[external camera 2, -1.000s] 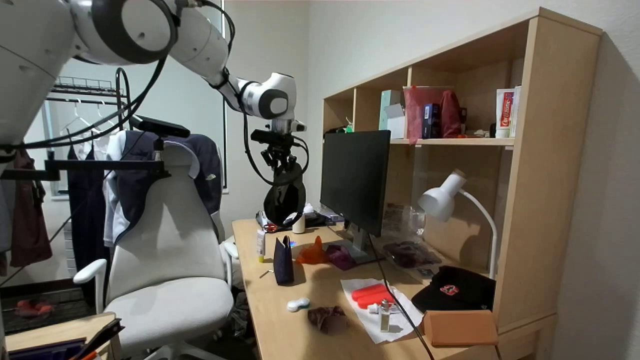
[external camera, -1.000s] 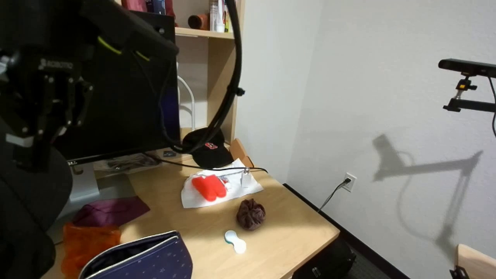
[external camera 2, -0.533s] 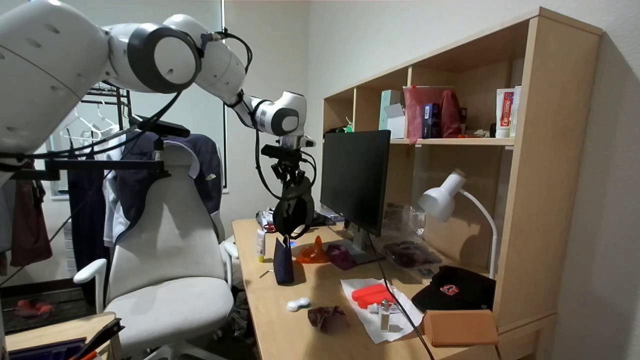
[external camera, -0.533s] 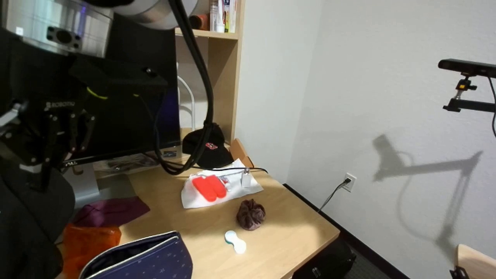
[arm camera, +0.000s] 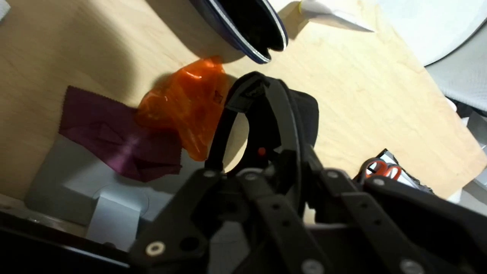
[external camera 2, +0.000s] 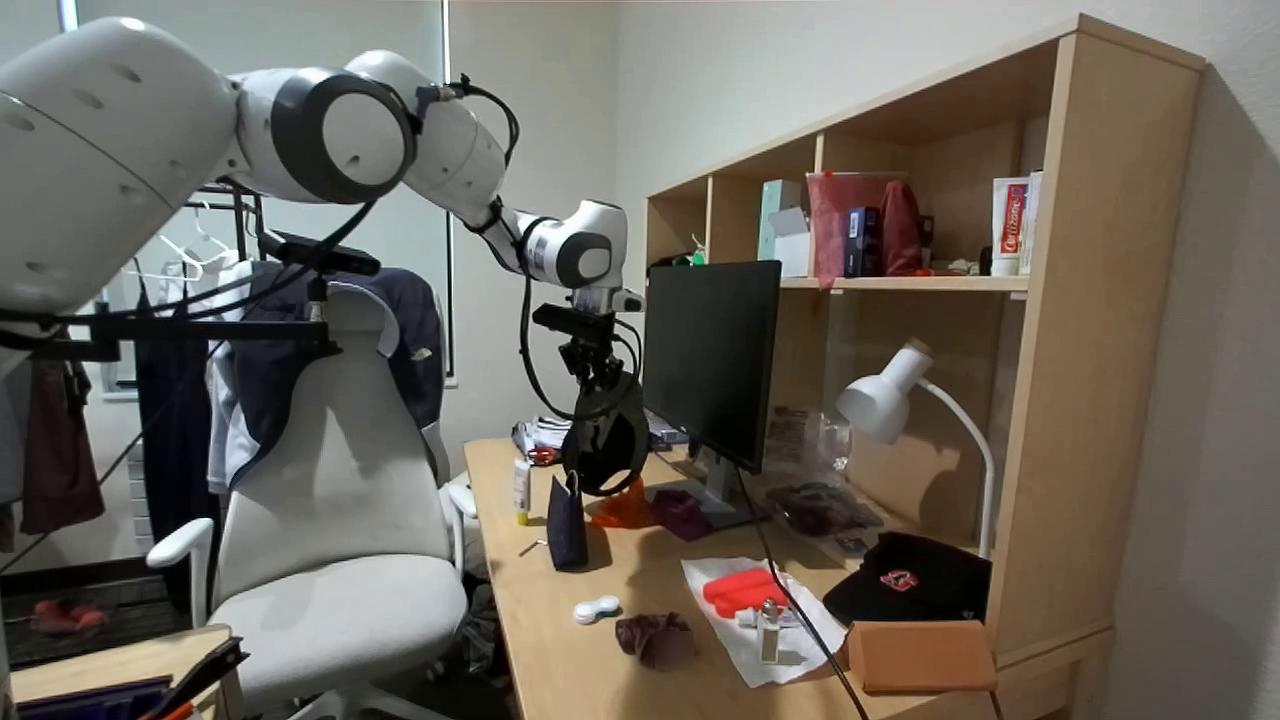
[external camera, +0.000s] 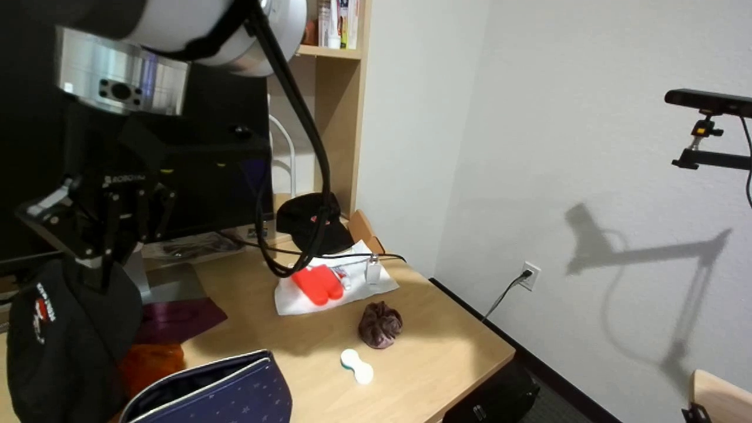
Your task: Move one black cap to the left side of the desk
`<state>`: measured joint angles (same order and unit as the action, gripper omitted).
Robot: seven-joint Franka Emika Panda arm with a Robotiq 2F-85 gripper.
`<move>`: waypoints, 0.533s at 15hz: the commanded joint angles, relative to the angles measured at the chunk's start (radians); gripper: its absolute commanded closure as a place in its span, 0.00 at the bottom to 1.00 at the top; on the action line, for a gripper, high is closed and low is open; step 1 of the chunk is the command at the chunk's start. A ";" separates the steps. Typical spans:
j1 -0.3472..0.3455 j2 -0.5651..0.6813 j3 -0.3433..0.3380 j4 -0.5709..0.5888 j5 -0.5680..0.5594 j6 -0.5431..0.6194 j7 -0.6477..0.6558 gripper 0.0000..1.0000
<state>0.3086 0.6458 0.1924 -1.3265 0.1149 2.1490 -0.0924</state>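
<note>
The gripper (arm camera: 288, 168) pinches the white-lettered black baseball cap (external camera: 66, 346), which has just sunk lower and hangs over the desk (external camera: 429, 367) near the orange plastic bag (arm camera: 192, 104), so setting it down, not yet done, looks close.

Wall (external camera: 523, 153): pale, a soft grey jointed shadow on the right, in an exterior view.
Desk (arm camera: 361, 99): bright at right, shadowed at left, in my wrist view.
Orange plastic (arm camera: 194, 101): small sharp glints.
Metal collar (external camera: 120, 69): shiny with reflections.
My claw (arm camera: 287, 171): dark, near links blurred.
</note>
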 commanded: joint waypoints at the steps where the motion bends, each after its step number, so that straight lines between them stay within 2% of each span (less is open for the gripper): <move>1: 0.006 0.023 -0.012 0.023 -0.023 -0.018 0.076 0.60; 8: 0.014 -0.010 -0.045 -0.008 -0.053 -0.005 0.166 0.16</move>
<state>0.3108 0.6620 0.1669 -1.3265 0.1033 2.1490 0.0104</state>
